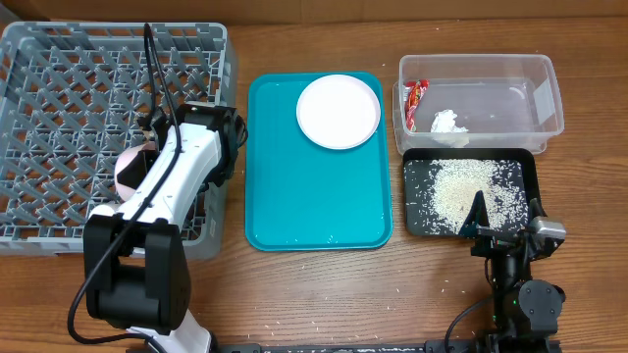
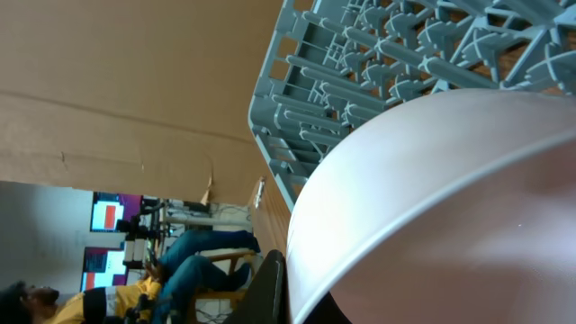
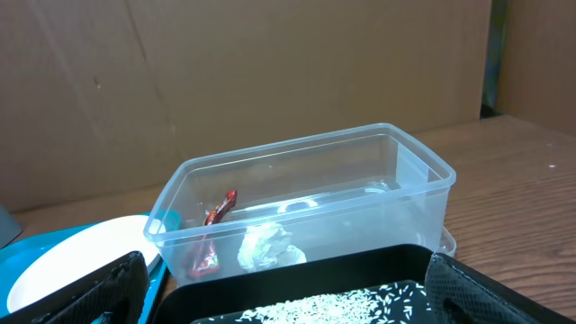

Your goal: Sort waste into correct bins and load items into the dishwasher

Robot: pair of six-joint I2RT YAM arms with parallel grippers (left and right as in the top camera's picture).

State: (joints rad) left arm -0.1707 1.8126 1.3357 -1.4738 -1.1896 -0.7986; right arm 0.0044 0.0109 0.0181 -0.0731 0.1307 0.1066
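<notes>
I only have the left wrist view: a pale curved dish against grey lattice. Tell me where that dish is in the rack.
Observer: Overhead, the bowl is at the left gripper, just right of the dish rack's centre, toward its near side.
Operator: Report what's on the teal tray.
Observer: The round plate, in the teal tray's far right corner.
Operator: Give me the right gripper.
Observer: The right gripper is open, at the black tray's near edge, with rice ahead of it.
</notes>
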